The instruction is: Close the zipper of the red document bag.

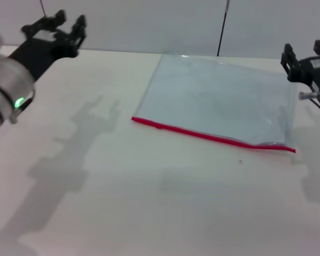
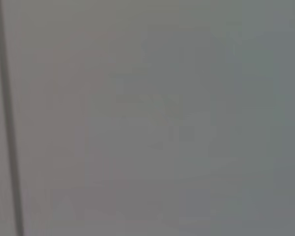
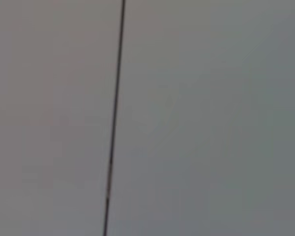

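Observation:
The red document bag (image 1: 218, 101), a flat translucent pale-blue pouch, lies on the white table right of centre in the head view. Its zipper (image 1: 202, 134) is a thin red strip along the near long edge, running from left down to the right corner; I cannot make out the slider. My left gripper (image 1: 61, 24) is raised at the far left, well away from the bag, open and holding nothing. At the right edge, beside the bag's far right corner, my right gripper (image 1: 305, 52) is also raised, open and holding nothing. Both wrist views show only grey wall.
The white table (image 1: 122, 202) stretches bare in front of and left of the bag. A grey wall with a dark vertical seam (image 1: 222, 26) stands behind the table; the seam also shows as a dark line (image 3: 114, 118) in the right wrist view.

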Controlling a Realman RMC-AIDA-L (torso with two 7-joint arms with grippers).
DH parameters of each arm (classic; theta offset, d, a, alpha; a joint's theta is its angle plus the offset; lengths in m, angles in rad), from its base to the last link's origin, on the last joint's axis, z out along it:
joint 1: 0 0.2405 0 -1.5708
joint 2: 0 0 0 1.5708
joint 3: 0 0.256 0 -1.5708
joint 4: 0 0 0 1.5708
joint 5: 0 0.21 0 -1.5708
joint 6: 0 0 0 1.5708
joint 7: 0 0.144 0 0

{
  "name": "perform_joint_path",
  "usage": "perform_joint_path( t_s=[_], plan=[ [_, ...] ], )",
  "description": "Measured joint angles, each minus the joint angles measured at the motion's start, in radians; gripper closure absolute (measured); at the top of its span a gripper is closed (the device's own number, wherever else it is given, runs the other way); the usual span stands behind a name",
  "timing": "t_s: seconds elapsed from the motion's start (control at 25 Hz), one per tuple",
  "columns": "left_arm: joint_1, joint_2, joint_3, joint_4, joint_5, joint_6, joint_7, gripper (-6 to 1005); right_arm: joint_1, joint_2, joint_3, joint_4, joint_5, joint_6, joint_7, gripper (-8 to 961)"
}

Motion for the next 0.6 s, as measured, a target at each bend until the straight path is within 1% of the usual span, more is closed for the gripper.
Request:
perform_joint_path(
  t_s=[0.08,0.24,0.28,0.32,0.44,0.6],
  plan=[
    [-0.010,0.000,-0.034,-0.081,-0.027,-0.089,0.022,558,0.013,0.000,-0.012,0.070,-0.121,0.033,0.172,337],
    [-0.026,0.000,-0.048,-0.174,-0.060,-0.168,0.098,559,0.021,-0.001,-0.045,0.174,-0.286,0.137,0.452,337],
    [-0.037,0.000,-0.047,-0.220,-0.089,-0.198,0.136,559,0.022,0.000,-0.054,0.194,-0.318,0.164,0.501,337],
    [-0.037,0.000,-0.047,-0.220,-0.089,-0.198,0.136,559,0.021,0.000,-0.063,0.211,-0.341,0.189,0.537,338],
    [-0.056,-0.001,-0.047,-0.276,-0.110,-0.244,0.157,560,0.025,0.002,-0.089,0.251,-0.368,0.252,0.592,338],
    [-0.067,-0.002,-0.049,-0.300,-0.111,-0.265,0.159,561,0.040,0.004,-0.100,0.276,-0.365,0.270,0.598,337]
  ],
)
